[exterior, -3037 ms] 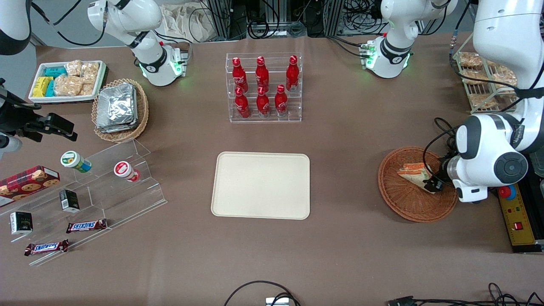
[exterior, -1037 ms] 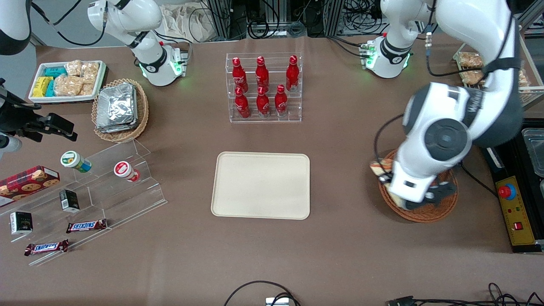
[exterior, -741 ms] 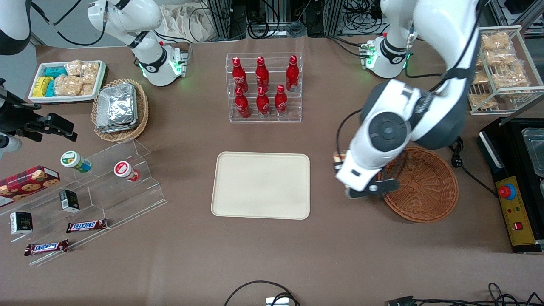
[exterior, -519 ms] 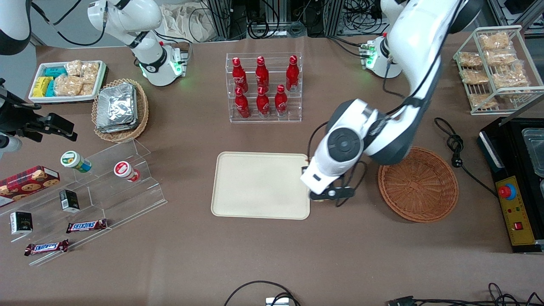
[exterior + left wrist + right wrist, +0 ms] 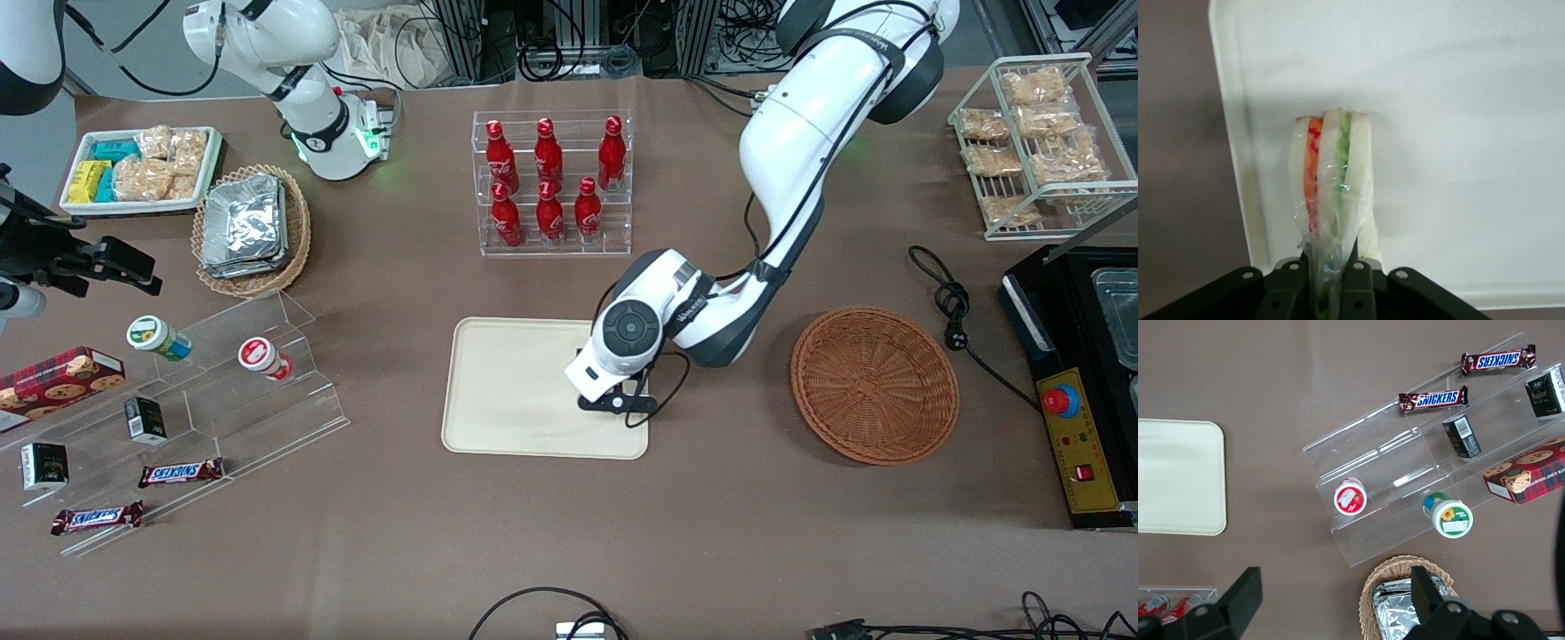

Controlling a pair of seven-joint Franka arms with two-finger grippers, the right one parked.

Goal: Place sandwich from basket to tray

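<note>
while it hangs over the tray (image 5: 1458, 100), the gripper (image 5: 1329, 275) pinches the sandwich (image 5: 1331, 193).

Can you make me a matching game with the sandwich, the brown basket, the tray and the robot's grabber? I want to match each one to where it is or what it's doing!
Things:
1. sandwich
2. basket
3. tray
4. end effector

States:
A. has nothing in it, toward the working arm's end of the table
B. shut on the wrapped wedge, above the tray
C. held over the tray near its edge, orange and green filling showing
D. flat and cream-coloured, nearer the front camera than the red bottles

Pairs: 1-C, 2-A, 3-D, 4-B
</note>
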